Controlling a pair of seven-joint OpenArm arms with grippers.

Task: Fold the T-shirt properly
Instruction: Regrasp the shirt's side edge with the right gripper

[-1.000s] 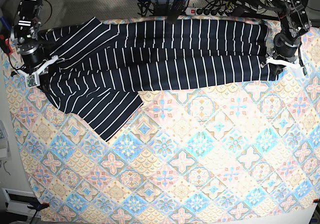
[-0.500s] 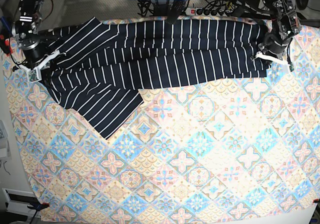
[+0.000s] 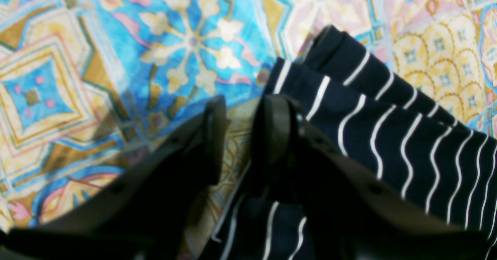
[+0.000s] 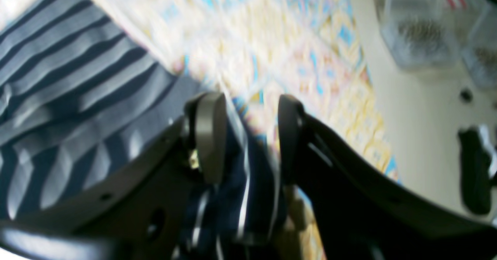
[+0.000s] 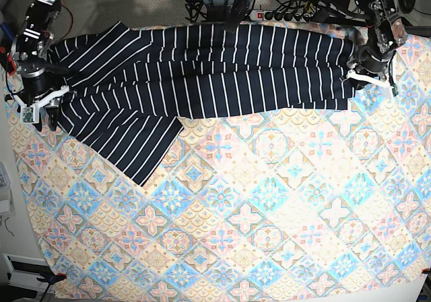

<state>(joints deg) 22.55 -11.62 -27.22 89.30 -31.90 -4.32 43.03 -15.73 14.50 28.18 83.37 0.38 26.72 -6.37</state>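
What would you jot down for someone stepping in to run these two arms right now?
Left gripper: jaws apart, nothing pinched; the T-shirt edge lies beside it.
Right gripper: jaws apart, with shirt fabric loose between them.
T-shirt: stretched along the far edge of the patterned cloth, one sleeve sticking out towards the near side.
Done: one lengthwise fold.
Left: tuck the sleeve, fold across.

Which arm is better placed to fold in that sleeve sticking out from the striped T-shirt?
Right, probably. The right gripper sits at the T-shirt end where the sleeve juts out; the left gripper is at the opposite end, far from it.
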